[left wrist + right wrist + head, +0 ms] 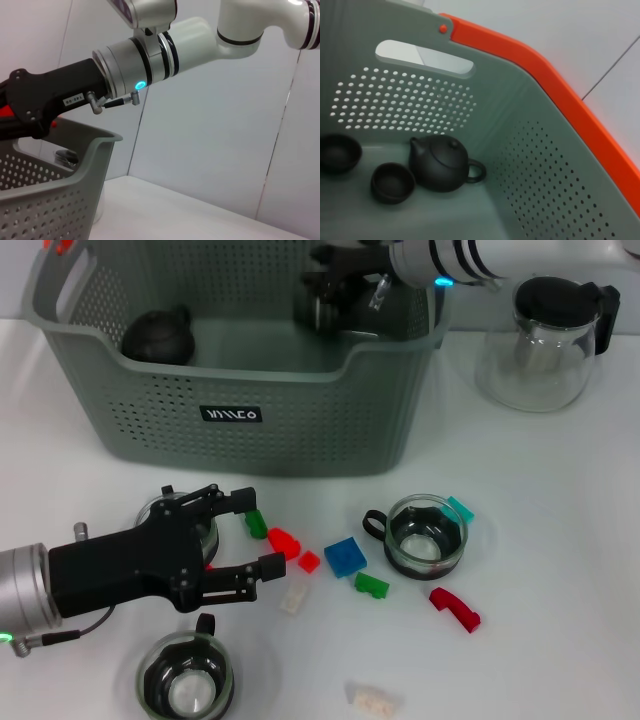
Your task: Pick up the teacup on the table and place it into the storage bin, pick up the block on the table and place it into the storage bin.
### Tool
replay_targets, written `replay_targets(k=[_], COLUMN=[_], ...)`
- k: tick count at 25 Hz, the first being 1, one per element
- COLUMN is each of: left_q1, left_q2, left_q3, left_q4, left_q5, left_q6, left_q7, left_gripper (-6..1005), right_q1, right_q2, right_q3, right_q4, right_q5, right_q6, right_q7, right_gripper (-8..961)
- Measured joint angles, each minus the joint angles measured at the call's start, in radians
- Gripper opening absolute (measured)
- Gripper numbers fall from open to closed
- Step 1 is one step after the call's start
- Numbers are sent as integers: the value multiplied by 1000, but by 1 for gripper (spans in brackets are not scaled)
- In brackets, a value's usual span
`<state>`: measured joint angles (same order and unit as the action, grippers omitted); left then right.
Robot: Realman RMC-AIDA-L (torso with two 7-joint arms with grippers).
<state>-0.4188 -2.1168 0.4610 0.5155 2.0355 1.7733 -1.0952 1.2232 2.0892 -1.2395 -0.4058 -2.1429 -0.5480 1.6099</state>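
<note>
A white counter point(560, 540) is carrying a large grey perforated storage bin point(250, 410) at the back, with scattered pieces in front of it. The left gripper point(255, 540) is hovering low over the counter near the front left, its black jaws standing apart with nothing between them, pointing toward a cluster of small blocks. Just past its fingertips are lying a green block point(256, 524), a red block point(284, 541) and a smaller red piece point(309, 561), then a blue block point(345, 556) and another green one point(371, 585). A glass teacup point(427, 533) with a dark handle is standing to the right of the blocks, a teal block point(460, 508) touching its far side. A second glass cup point(186, 685) is sitting at the front edge, and a third is partly hidden under the left gripper. The right gripper point(335, 300) is reaching down inside the bin at its far right; its jaws are just slightly apart. Inside the bin are resting a dark teapot point(442, 162) and two small dark cups point(393, 182). A glass teapot point(545, 340) with a black lid is standing right of the bin.
</note>
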Motion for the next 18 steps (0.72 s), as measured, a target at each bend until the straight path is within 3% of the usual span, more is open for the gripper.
replay_targets(k=[5,12,18], left_q1=[0,3,2], left_q2=[0,1,1], left_q3=[-1,-6,-8], left_q4=[0,0,0], left_q5=[0,0,0], left_q6=[0,4,6], left_q7=[-3,-2,-1], left_gripper=[897,896,896], right_q1=[-17,-118,-252], right_q2=[1,10,8], right_q3=[-5,-53,-44], right_q4=[-33,-263,-534], right_q5=[-30,-118,-93], right_q6=[-45,-132,-214], right_q7=[15,192,309], right_gripper=[272,595,661])
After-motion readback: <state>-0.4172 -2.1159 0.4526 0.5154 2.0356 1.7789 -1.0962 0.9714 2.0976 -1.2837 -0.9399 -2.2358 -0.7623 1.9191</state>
